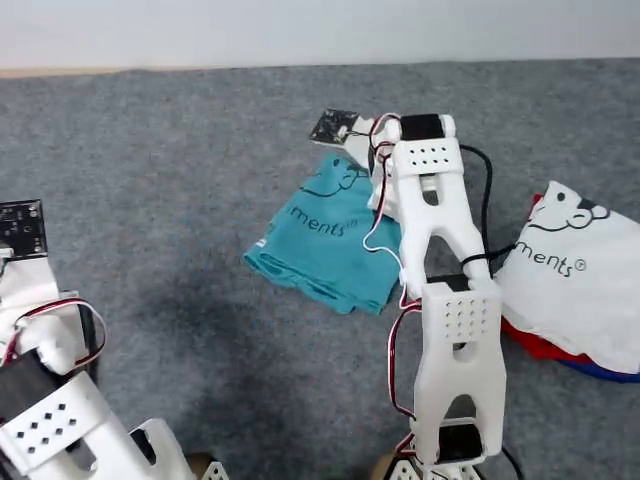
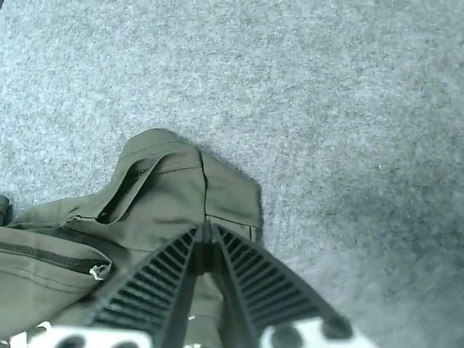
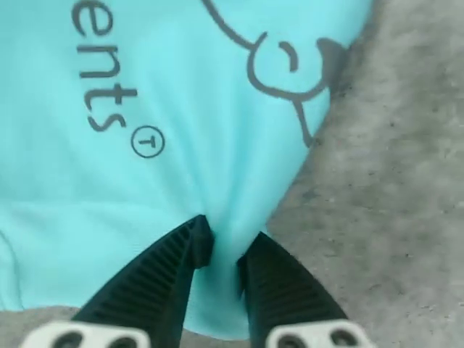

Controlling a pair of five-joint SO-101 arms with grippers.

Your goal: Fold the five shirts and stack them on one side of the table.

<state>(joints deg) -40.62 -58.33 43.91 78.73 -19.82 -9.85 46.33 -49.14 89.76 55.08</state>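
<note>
Grey table (image 1: 150, 200): one teal shirt (image 1: 320, 240), folded, at centre, right arm (image 1: 440, 230) stretched over its right edge. One white shirt (image 1: 580, 270) at the table's right edge, atop red cloth (image 1: 532, 344) and blue cloth (image 1: 608, 371); left arm (image 1: 50, 400) at near left corner.

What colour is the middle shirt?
The shirt is turquoise with dark print, clearest in the right wrist view.

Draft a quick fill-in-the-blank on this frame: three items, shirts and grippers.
1. The right gripper pinches the teal shirt, whose printed side faces ___.
2. The left gripper is shut above the olive shirt and ___ carpet.
3. The white shirt lies on ___ other shirts: a red shirt and a blue shirt.
Missing words: up; grey; two.
</note>
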